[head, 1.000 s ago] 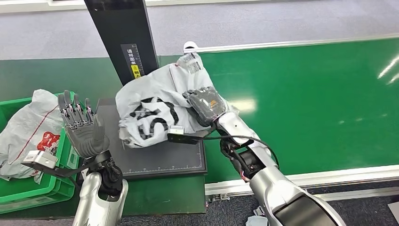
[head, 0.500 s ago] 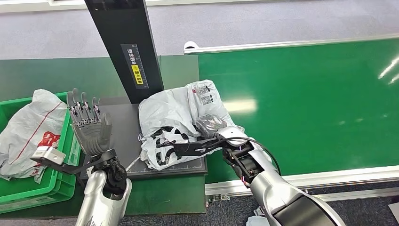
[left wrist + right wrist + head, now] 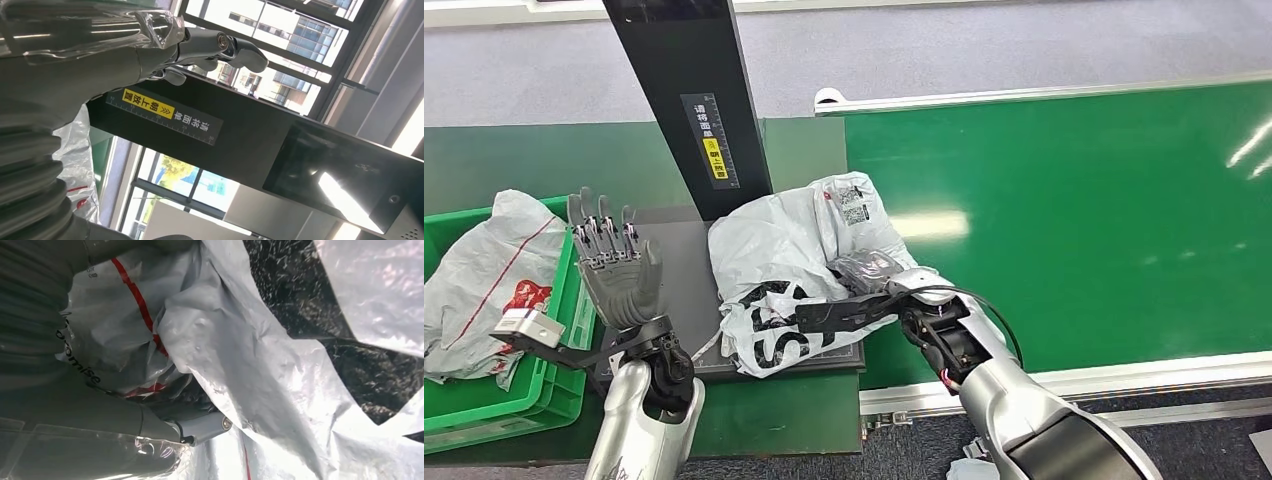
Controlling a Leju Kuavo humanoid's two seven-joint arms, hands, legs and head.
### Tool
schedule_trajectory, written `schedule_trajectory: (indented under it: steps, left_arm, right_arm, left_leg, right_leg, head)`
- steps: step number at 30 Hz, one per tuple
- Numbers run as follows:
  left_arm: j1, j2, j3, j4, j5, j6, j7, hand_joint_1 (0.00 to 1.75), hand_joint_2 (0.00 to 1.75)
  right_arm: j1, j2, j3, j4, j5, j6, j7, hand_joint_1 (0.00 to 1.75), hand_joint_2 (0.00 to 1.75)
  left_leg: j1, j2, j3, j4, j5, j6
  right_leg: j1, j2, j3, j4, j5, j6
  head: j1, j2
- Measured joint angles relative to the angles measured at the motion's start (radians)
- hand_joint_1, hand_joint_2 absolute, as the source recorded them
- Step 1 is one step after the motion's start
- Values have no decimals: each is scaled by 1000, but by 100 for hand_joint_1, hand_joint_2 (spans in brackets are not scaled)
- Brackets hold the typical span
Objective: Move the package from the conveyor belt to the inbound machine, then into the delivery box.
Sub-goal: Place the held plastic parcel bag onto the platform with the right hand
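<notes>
package (image 3: 789, 262) rests on the machine (image 3: 686, 290) plate, right hand (image 3: 871, 268) open against its 3 o'clock edge. left hand (image 3: 616, 265) empty, fingers spread. next judged: carry it toward the box (image 3: 552, 388) at 9 o'clock.

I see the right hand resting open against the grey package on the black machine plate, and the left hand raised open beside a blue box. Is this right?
One detail is wrong: the box is green, not blue, as the head view shows. The rest holds: the right hand rests open against the grey package on the black plate, and the left hand is raised open.
</notes>
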State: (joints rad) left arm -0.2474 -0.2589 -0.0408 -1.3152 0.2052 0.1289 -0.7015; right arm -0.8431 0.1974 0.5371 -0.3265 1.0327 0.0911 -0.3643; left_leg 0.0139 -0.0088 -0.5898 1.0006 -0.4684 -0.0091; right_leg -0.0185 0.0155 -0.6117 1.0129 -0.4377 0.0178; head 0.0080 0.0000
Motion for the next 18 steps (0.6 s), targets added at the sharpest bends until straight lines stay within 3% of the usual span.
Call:
schedule_trajectory:
  steps: [4,10,13,16,18]
  left_arm:
    - [0,1,0,4,0,0,0,0,175]
    - [6,6,3,3,0,0,0,0,175]
    - [10,8,7,1,1,3,0,0,175]
    - [12,11,10,1,7,11,0,0,175]
    - [23,17,14,-5,9,16,0,0,175]
  right_arm:
    - [0,-1,-2,0,-6,-18,-26,0,175]
    - [10,-4,-8,-23,-85,-195,-207,0,175]
    - [46,-4,-20,-119,-295,-213,-308,0,175]
    - [94,-10,-30,-261,-511,-182,-324,0,175]
    - [132,-27,-49,-349,-597,-224,-317,0,175]
  left_leg:
    - [0,0,0,0,0,0]
    - [0,-1,-1,0,0,0]
    - [0,-1,-1,0,0,0]
    - [0,-1,-1,0,0,0]
    - [0,-2,-2,0,0,0]
  right_leg:
    - [0,0,0,0,0,0]
    - [0,0,0,0,0,0]
    - [0,0,0,0,0,0]
    - [0,0,-1,0,0,0]
    - [0,-1,-1,0,-1,0]
  head:
    - [0,0]
    - [0,0]
    - [0,0]
    - [0,0]
    - [0,0]
